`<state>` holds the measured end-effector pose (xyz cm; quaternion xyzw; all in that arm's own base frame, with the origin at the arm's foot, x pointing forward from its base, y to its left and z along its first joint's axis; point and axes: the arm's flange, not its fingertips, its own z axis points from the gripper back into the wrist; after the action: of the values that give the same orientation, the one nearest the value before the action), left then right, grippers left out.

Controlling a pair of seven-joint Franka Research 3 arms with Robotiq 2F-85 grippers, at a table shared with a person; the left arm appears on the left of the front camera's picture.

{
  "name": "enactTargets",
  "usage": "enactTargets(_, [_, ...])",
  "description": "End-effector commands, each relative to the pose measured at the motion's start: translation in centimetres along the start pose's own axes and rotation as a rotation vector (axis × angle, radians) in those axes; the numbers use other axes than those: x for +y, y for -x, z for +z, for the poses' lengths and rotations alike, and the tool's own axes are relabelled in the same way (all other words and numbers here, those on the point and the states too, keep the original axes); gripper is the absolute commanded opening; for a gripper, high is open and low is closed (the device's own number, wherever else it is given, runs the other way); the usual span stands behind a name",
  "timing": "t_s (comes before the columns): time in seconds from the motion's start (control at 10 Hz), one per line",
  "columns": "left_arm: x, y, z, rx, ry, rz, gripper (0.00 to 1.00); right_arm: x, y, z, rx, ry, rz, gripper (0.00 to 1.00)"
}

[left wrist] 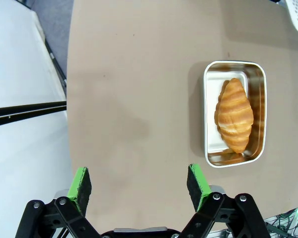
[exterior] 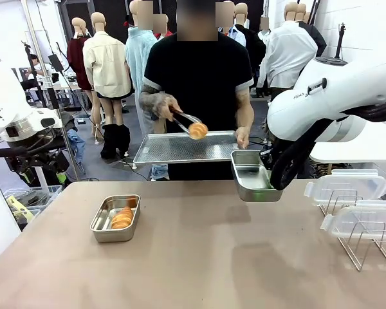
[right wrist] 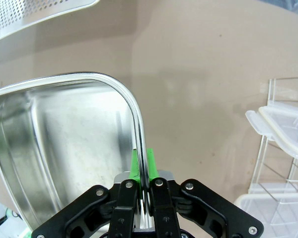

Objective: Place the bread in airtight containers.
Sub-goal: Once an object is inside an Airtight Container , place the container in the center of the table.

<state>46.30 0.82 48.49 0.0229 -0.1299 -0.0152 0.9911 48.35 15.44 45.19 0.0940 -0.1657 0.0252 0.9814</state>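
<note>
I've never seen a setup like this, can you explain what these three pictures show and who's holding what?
Two white robot arms stand at a table, facing a person. The wide picture looks across the table from between the arms; the other two come from cameras on each wrist, looking along the fingers. The left gripper is open above the table, near a steel pan holding a croissant. The right gripper is shut on the rim of an empty pan, held up off the table. The person holds a second croissant in tongs over a perforated tray. Clear lids rest on a wire rack at the right.
</note>
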Motion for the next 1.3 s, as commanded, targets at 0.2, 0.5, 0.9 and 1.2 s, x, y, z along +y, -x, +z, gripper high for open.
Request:
enactTargets(0.2, [-0.01,0.38,0.14,-0.002,-0.009,0.016,1.0,-0.15,0.25,0.18,-0.019,-0.002,0.011,0.0])
enactTargets(0.5, [-0.01,0.38,0.14,-0.002,-0.009,0.016,1.0,-0.15,0.25,0.18,-0.019,-0.002,0.011,0.0])
enactTargets(0.9, [-0.01,0.38,0.14,-0.002,-0.009,0.016,1.0,-0.15,0.25,0.18,-0.019,-0.002,0.011,0.0])
enactTargets(1.2, [-0.01,0.38,0.14,-0.002,-0.009,0.016,1.0,-0.15,0.25,0.18,-0.019,-0.002,0.011,0.0])
